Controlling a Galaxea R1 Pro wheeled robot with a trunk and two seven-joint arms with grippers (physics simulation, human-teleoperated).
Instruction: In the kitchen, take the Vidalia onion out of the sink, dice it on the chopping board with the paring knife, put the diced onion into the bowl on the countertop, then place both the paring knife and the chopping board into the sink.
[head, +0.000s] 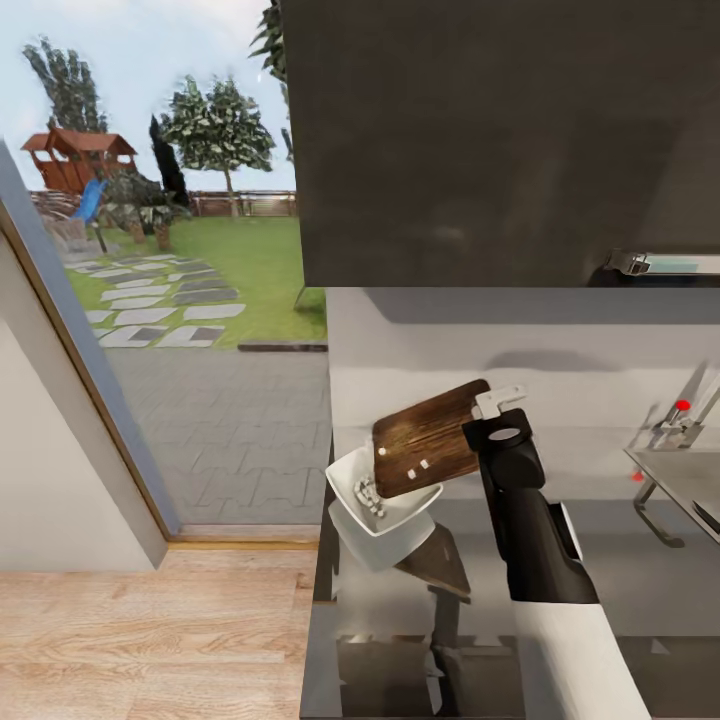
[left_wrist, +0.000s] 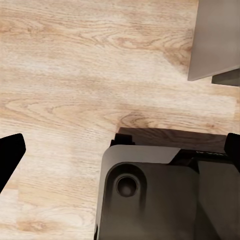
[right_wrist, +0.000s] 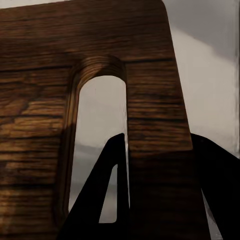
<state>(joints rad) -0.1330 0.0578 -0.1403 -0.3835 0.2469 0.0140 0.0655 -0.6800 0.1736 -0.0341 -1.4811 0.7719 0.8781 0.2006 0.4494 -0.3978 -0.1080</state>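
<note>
The right tool (head: 492, 408) grips the chopping board (head: 432, 438) by its handle end, tilting it over the white bowl (head: 372, 505) on the counter (head: 640, 590). Diced onion (head: 367, 493) lies in the bowl. The left tool (left_wrist: 120, 150) hangs spread wide, holding nothing, above wooden floor (left_wrist: 75, 75).

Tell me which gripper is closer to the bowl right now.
Right. The right gripper holds the chopping board by its handle end, tipped over the bowl. The left gripper is open and points at the wooden floor, with no bowl near it.
</note>
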